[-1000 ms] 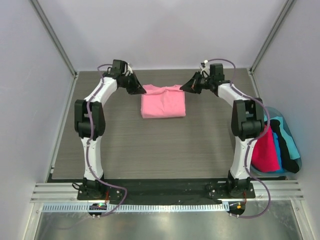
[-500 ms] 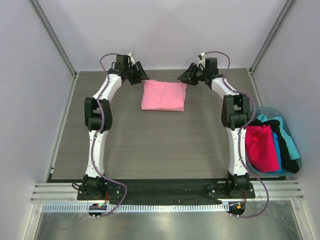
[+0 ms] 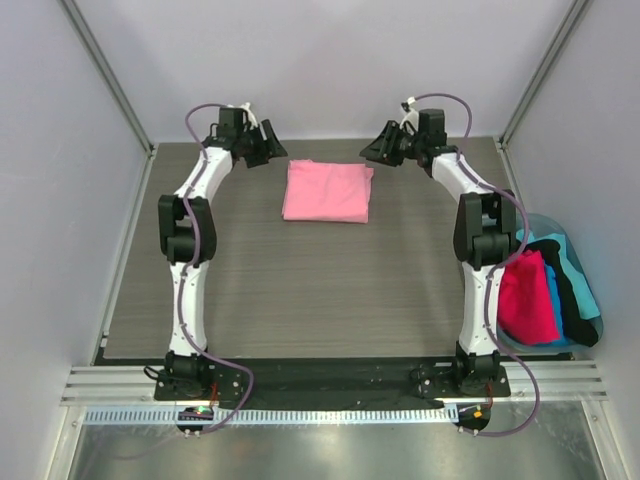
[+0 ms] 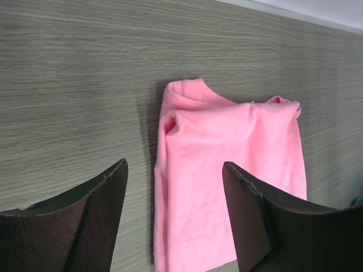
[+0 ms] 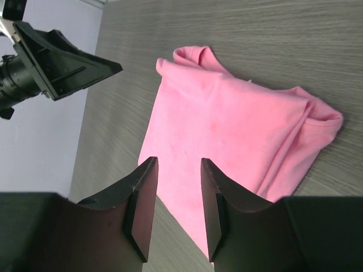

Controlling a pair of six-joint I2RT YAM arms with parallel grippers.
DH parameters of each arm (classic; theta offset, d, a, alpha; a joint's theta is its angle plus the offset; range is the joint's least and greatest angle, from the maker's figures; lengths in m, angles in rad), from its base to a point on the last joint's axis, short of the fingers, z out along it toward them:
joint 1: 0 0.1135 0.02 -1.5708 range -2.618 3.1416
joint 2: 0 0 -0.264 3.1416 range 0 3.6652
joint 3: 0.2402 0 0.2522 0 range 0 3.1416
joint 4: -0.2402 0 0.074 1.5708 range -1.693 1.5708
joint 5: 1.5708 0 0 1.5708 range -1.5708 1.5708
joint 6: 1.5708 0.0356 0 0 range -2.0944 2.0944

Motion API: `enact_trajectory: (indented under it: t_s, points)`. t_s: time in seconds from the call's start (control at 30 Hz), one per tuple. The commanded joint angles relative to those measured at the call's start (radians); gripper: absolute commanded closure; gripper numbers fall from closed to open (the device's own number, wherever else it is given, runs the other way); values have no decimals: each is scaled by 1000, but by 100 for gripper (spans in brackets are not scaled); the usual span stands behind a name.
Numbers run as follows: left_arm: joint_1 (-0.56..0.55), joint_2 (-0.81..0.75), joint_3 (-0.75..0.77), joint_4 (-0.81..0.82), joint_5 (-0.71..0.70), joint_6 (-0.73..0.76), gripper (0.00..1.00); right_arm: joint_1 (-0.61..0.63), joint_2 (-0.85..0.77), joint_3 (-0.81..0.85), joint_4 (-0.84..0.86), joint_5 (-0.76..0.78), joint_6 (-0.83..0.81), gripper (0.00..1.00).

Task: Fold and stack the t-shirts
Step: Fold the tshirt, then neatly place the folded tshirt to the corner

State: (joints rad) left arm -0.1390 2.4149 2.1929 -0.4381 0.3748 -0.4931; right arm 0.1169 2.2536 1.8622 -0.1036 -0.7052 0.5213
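A light pink t-shirt lies folded in a rectangle at the back middle of the table; it also shows in the left wrist view and the right wrist view. My left gripper hovers open just off its back left corner, and nothing sits between its fingers. Off the back right corner my right gripper is raised above the cloth, open and empty too. Neither gripper touches the shirt.
A light-blue tub stands off the table's right edge, holding a hot pink t-shirt, a black one and a teal one. The back wall rises right behind both grippers. The left gripper shows in the right wrist view.
Both grippers were shut at the shirt's back corners and have opened, let go and drawn back outward. The shirt now lies flat, folded.
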Motion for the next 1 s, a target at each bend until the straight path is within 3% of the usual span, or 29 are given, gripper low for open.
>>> enact_trajectory:
  t_s: [0.0,0.2,0.5,0.8,0.97]
  points:
    - [22,-1,-13,-4,68,-21,31,27,-13,-21,2,-72,-9,59]
    - [26,47,-79,22,128,-62,26,69,47,-43,8,-91,23,60]
    - [13,139,-96,91,266,-127,27,63,104,-80,-22,-51,9,61]
    - [-62,211,-82,144,343,-168,30,46,106,-120,-28,-39,0,62]
    - [-97,233,-78,156,357,-183,39,41,109,-120,-28,-36,-1,62]
